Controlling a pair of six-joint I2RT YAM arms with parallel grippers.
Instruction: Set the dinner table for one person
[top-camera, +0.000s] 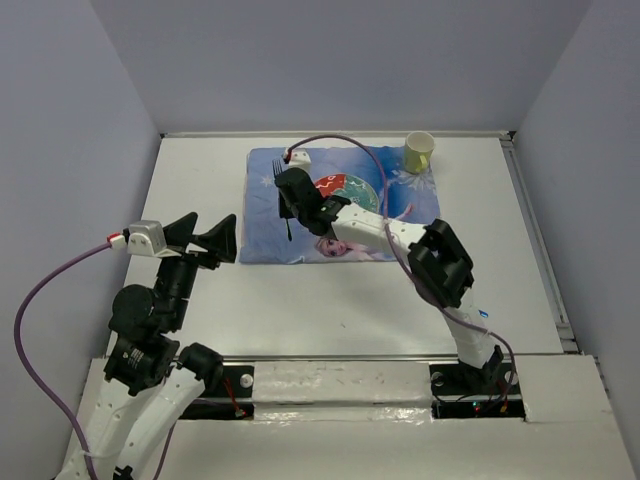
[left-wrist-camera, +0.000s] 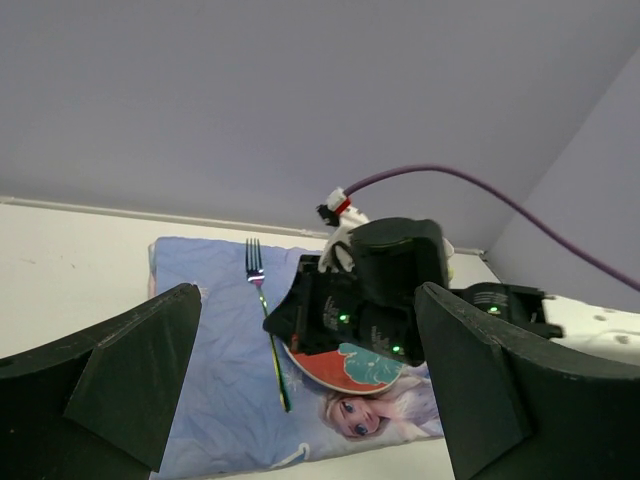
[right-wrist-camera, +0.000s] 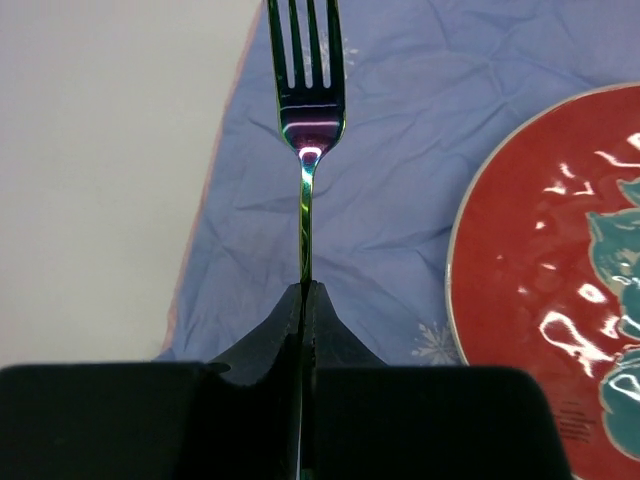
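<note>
metal fork (right-wrist-camera: 306, 130), iridescent, pinched by r fingers (right-wrist-camera: 265, 340) over wrinkled blue cloth (right-wrist-camera: 400, 200)

Plain pale grey-lavender back wall (top-camera: 340, 60), matching left wall (top-camera: 60, 140) and right wall (top-camera: 590, 120), boxing in white matte dinner table (top-camera: 330, 300) on three sides. Walls bare, smooth. Thin metal rail (top-camera: 538, 240) along table's right edge. Soft even light, slightly darker toward corners.

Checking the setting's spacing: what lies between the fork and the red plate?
Only bare blue placemat lies between the fork and the plate, clearest in the right wrist view.
</note>
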